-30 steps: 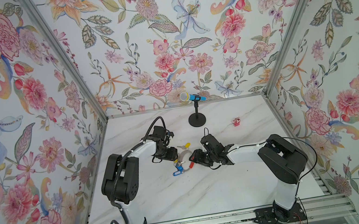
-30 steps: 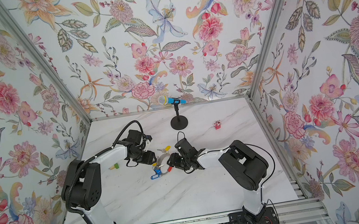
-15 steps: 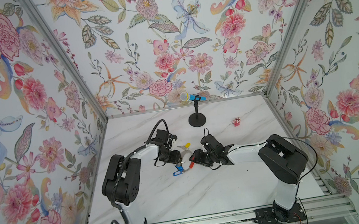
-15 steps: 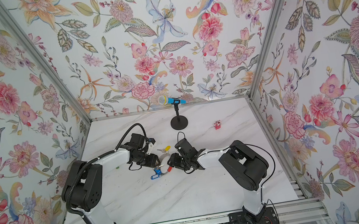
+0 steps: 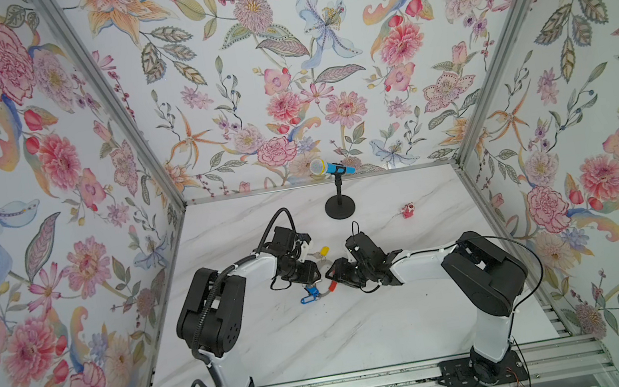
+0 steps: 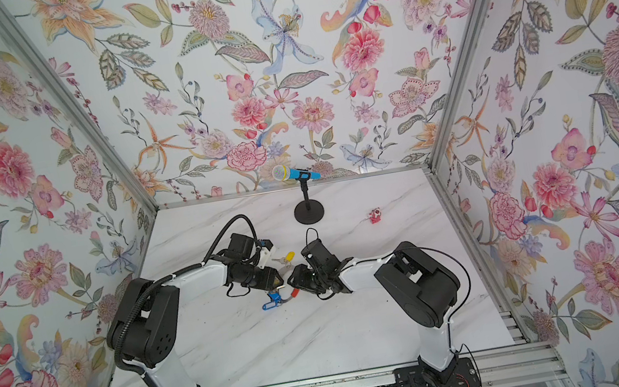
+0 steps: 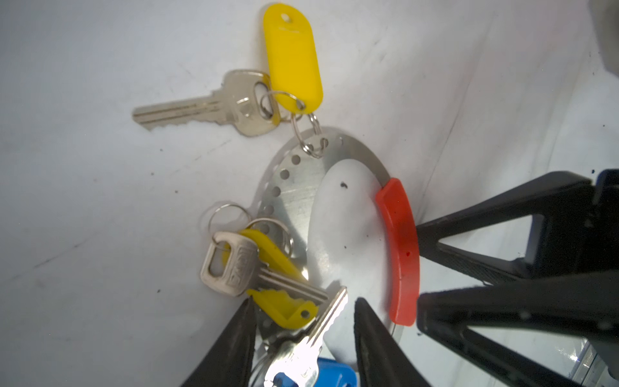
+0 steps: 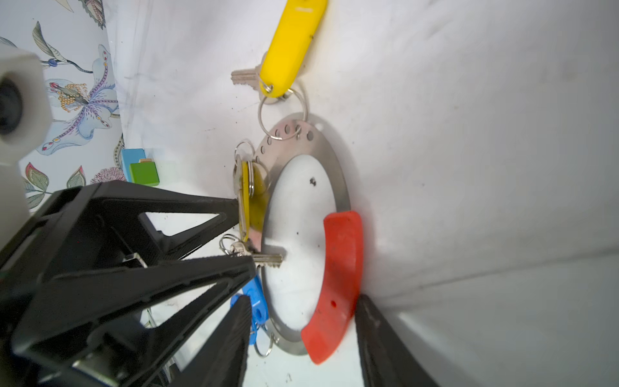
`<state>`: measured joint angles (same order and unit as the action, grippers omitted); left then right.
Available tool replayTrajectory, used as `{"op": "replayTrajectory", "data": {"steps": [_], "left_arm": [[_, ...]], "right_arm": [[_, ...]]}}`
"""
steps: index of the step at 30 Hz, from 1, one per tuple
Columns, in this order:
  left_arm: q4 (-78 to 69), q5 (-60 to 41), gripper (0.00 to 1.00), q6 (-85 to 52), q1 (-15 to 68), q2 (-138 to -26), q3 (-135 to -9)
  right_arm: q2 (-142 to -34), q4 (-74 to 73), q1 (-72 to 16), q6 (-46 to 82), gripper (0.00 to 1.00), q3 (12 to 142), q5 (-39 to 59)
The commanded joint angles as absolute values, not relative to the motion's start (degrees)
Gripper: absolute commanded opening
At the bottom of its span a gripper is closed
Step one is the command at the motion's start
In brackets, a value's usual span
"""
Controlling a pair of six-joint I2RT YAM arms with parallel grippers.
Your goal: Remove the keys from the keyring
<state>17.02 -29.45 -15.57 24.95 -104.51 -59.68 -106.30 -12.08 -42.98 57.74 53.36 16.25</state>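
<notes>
keyring point(image 7: 294, 191), perforated grey hoop, red sleeve point(image 7: 400, 251), keys point(image 7: 181, 112) attached

Keyring point(image 7: 291, 187) lies flat on table point(image 5: 322, 339), between left gripper point(image 7: 303, 335) and right gripper point(image 8: 301, 335). 3 keys point(image 7: 234, 264) adjoin its rim. Microphone stand point(image 5: 339, 206) stands behind; toy figure point(image 5: 407, 210) behind-right.

No text, brand or number could be read anywhere; the head of one key point(image 7: 239, 264) carried stamped letters, too blurred in the left wrist view to make out; a second key point(image 7: 296, 367) by the blue tag point(image 7: 335, 373) showed a stamped mark, washed out by glare; the yellow tag point(image 7: 293, 63) bore only a faint raised line near its hole, not legible; top views were too small for any lettering.
</notes>
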Motion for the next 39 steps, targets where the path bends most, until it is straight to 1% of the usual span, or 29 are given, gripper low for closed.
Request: {"op": "replayTrajectory", "data": {"steps": [1, 5, 8, 9, 11, 12, 21, 28, 34, 39], "left_arm": [[16.7, -35.1, 0.49, -17.7, 25.5, -103.7, -57.2], [16.0, -36.8, 0.49, -18.2, 25.3, -103.2, -56.3], [17.7, -35.1, 0.49, -17.5, 24.6, -102.4, -57.1], [18.5, -34.4, 0.49, -17.2, 24.1, -102.4, -57.7], [18.4, -34.9, 0.49, -17.1, 23.3, -102.1, -57.9], [18.1, -35.2, 0.49, -17.3, 23.1, -101.9, -57.9], [22.1, -29.8, 0.56, -16.4, 20.8, -98.4, -58.5], [18.1, -32.8, 0.56, -20.2, 21.7, -96.3, -52.0], [16.5, -32.2, 0.56, -23.4, 23.9, -93.7, -48.4], [11.8, -33.6, 0.55, -26.6, 24.2, -93.7, -45.2]], "right_arm": [[-109.1, -11.0, -42.9, 57.6, 0.51, 54.4, 16.9], [-109.4, -11.8, -42.5, 57.6, 0.51, 54.1, 17.7], [-109.2, -11.3, -42.2, 57.2, 0.5, 53.8, 17.5], [-109.1, -11.2, -42.2, 57.0, 0.5, 53.7, 17.3], [-109.1, -11.9, -41.9, 57.0, 0.44, 53.2, 17.5], [-109.1, -12.1, -41.8, 57.1, 0.44, 53.0, 17.6], [-108.9, -11.7, -41.6, 56.7, 0.44, 52.6, 17.6], [-106.6, -5.4, -42.1, 53.1, 0.45, 53.2, 13.3], [-104.6, -1.2, -43.1, 50.6, 0.47, 53.7, 10.8], [-105.0, -2.4, -43.6, 50.8, 0.47, 53.6, 12.3]]}}
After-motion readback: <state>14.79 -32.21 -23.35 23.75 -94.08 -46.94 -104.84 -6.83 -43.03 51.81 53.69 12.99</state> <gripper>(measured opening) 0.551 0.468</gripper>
